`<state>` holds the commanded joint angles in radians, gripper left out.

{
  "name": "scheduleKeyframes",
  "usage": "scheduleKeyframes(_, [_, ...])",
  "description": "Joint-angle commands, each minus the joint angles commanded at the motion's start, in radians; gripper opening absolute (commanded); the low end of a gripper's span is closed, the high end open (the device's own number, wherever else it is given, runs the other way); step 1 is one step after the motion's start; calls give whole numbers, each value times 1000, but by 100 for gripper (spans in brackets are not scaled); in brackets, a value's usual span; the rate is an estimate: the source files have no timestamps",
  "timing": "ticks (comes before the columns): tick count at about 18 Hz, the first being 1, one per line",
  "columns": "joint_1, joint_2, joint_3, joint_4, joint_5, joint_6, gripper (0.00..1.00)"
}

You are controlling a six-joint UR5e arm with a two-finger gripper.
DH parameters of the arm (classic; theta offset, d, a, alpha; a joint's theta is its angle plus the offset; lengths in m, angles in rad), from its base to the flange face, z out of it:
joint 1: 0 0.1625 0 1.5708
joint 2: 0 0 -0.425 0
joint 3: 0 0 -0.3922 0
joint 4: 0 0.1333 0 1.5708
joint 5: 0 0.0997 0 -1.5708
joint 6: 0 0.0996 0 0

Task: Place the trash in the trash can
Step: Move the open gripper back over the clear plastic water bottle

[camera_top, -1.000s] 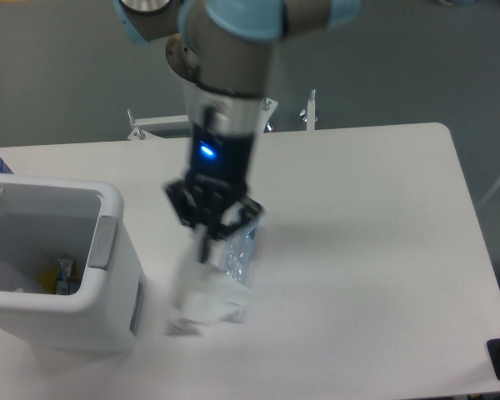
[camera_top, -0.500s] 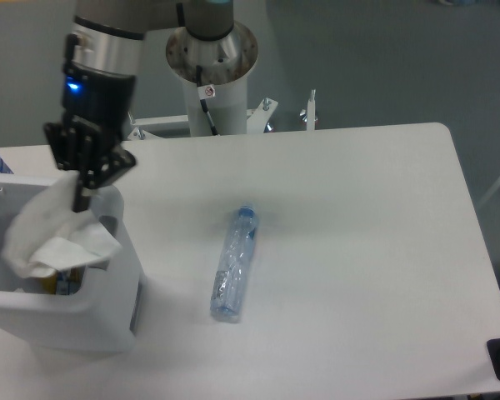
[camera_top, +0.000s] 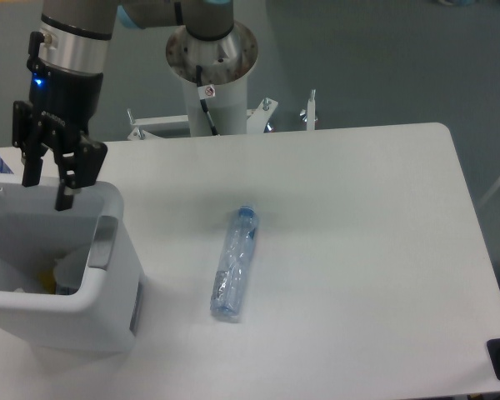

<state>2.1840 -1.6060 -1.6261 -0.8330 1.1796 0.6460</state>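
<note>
Half a second ago the white paper hung from the gripper's fingers over the bin; now it is gone from them, and only a pale scrap shows low inside the trash can, against the near right wall, which I take to be the paper lying where it dropped. Beside it sit a few small coloured bits I cannot identify.

What remains of the trash is the bottle, a crushed clear plastic one with a blue cap. It lies flat on the white table, well apart from the bin on its right, its length running roughly from the far side toward the near edge.

Above the bin's far rim hangs the gripper, its two dark fingers spread wide with nothing between them, pointing down into the opening.

So the first piece looks done and the second has yet to be fetched. The next move calls for the arm to rise clear of the bin's rim, travel across to the bottle, and come down with the fingers straddling its narrow width rather than its length. A crushed bottle is light and slippery and will probably give under the squeeze, so a grip near its middle seems safest.
</note>
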Motion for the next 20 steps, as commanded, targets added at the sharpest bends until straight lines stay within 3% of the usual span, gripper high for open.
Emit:
scheduleKeyframes(2, [77, -23, 11, -2, 0, -51, 100])
scheduleKeyframes(7, [213, -144, 29, -2, -2, -81, 100])
scheduleKeyframes(17, [224, -388, 83, -18, 21, -85, 100])
scheduleKeyframes(20, [201, -443, 106, -76, 23, -83, 100])
